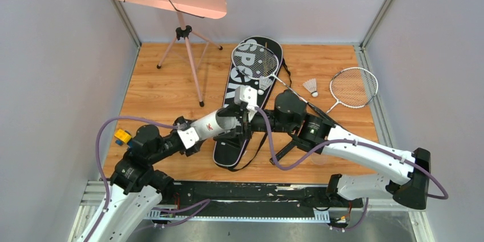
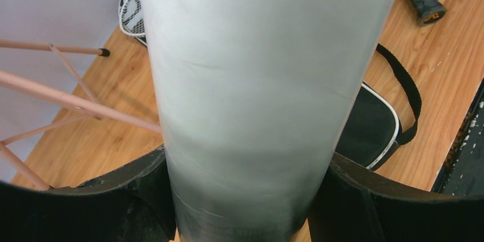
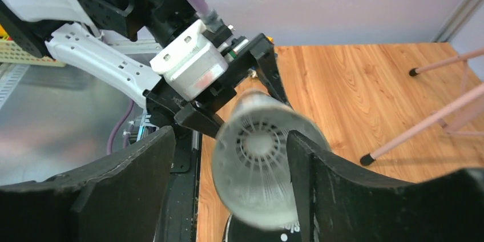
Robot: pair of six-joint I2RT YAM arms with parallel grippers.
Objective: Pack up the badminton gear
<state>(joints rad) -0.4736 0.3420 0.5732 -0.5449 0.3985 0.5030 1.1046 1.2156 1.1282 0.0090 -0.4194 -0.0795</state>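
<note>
One white tube [image 2: 257, 71], two grippers
Left gripper [image 2: 248, 165] pinches it; right gripper [image 3: 228, 139] spreads wide round its blurry end. Part of the black bag [image 1: 230, 152], at its middle, is hidden.

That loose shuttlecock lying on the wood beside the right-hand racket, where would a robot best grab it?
By the small round cork end of the shuttlecock, coming straight down from above with the jaws either side of it. It seems to lie on its side on the table, and the wide feather skirt would likely crush.
</note>
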